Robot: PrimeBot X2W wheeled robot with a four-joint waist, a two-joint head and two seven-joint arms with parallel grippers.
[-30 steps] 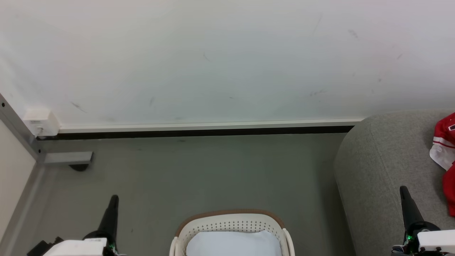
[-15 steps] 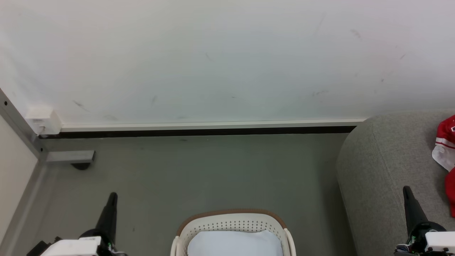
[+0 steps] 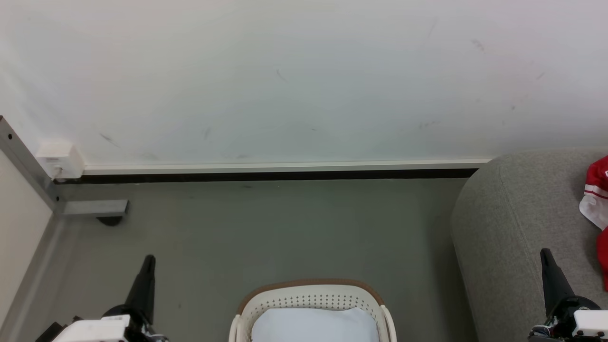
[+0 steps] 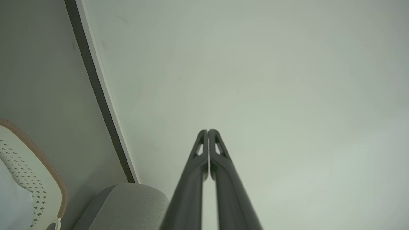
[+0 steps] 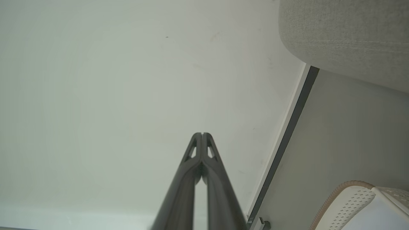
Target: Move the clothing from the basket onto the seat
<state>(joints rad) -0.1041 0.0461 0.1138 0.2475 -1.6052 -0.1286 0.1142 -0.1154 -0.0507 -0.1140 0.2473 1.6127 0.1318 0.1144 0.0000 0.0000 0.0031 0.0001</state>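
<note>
My left gripper [image 3: 149, 260] and right gripper [image 3: 545, 252] point up nearest me, fingers pressed together and holding nothing, either side of the cream basket [image 3: 308, 286], where I see a pale sheet [image 3: 313, 325] and no red. I judge the step is confirming the basket is emptied of clothing, so I should look lower into it before reaching. Farther right, the clothing [image 3: 596, 190], red with white trim, lies crumpled on the grey seat [image 3: 513, 213], cut off by the frame edge.

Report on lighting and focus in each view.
Head view: even, soft light, basket holes sharp. Left wrist view: left tool blurs toward the lens, skirting line bows slightly. Right wrist view: seat weave crisp, right tool base soft.
</note>
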